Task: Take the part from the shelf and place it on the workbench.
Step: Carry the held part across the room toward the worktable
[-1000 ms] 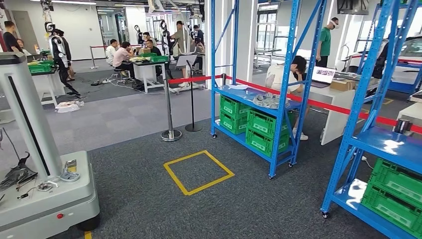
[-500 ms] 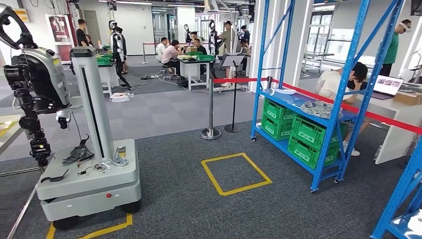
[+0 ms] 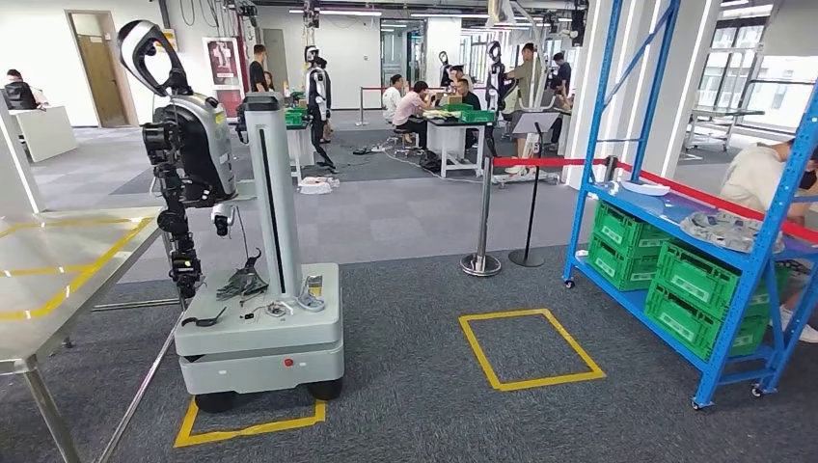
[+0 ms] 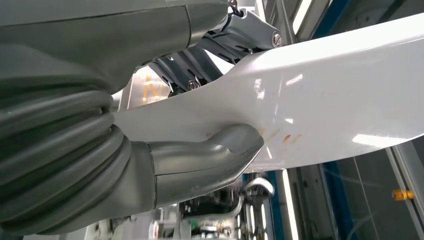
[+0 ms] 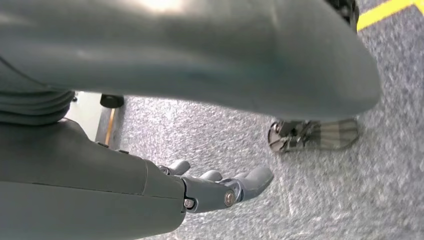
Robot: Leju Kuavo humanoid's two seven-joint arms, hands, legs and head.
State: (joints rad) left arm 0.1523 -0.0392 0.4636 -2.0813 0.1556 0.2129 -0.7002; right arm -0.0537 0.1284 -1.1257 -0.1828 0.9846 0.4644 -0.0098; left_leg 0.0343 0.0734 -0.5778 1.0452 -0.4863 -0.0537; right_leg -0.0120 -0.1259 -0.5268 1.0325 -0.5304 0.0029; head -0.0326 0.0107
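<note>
White part is pinched by the left hand, right hand hangs empty, fingers apart; walking jolts could loosen the grip before the tabletop.

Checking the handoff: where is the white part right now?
In the left wrist view, the white part is held in the left robot hand, thumb under it, fingers over its top edge.

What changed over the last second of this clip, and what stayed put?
The head camera swung left: the blue shelf slid to the right edge, the wheeled robot cart slid toward the centre, and the workbench came in. Nothing in the room itself moved. The left hand grips the white part.
</note>
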